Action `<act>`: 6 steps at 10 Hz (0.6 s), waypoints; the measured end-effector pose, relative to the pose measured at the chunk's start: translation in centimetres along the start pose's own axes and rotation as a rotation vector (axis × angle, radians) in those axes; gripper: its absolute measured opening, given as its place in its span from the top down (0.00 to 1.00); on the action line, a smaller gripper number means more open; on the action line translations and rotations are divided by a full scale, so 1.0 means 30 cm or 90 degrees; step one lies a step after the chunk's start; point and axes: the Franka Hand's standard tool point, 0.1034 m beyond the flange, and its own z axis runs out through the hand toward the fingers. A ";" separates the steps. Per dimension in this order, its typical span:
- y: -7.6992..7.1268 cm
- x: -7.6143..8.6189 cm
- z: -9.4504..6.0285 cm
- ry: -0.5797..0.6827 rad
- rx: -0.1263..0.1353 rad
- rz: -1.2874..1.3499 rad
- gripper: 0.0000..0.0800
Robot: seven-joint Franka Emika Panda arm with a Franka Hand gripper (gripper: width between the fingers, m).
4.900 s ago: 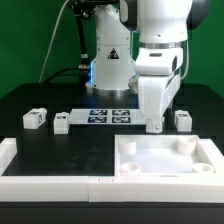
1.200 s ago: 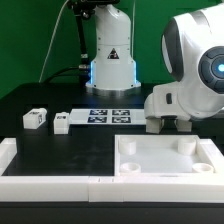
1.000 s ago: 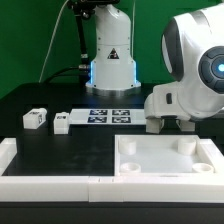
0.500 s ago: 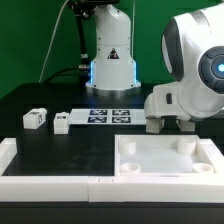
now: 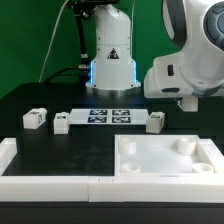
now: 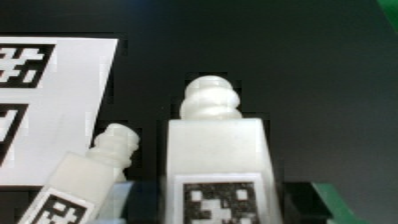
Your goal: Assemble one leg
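Note:
In the wrist view a white leg (image 6: 221, 150) with a black-and-white tag and a knobbed end sits between my gripper's (image 6: 228, 205) dark fingers (image 6: 157, 200), which are shut on it. In the exterior view the gripper (image 5: 186, 104) hangs above the table at the right, and the held leg is mostly hidden there. A second leg (image 5: 156, 122) lies on the table just below and to the exterior view's left of the gripper; it also shows in the wrist view (image 6: 86, 180). Two more legs (image 5: 35, 118) (image 5: 61, 122) lie at the exterior view's left.
The marker board (image 5: 110, 116) lies at the table's middle and shows in the wrist view (image 6: 45, 90). The large white tray-like piece with corner sockets (image 5: 165, 160) sits at the front right. A white rail (image 5: 50, 182) runs along the front. The robot base (image 5: 112, 60) stands behind.
The arm has risen from the table at the exterior view's right. The leg that lay farthest right is gone from the table, and the leg beside it is now uncovered.

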 end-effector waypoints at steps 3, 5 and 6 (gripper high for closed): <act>-0.014 0.045 -0.028 0.155 0.010 -0.001 0.64; -0.013 0.066 -0.044 0.280 0.015 -0.008 0.64; 0.002 0.076 -0.055 0.337 0.016 -0.019 0.64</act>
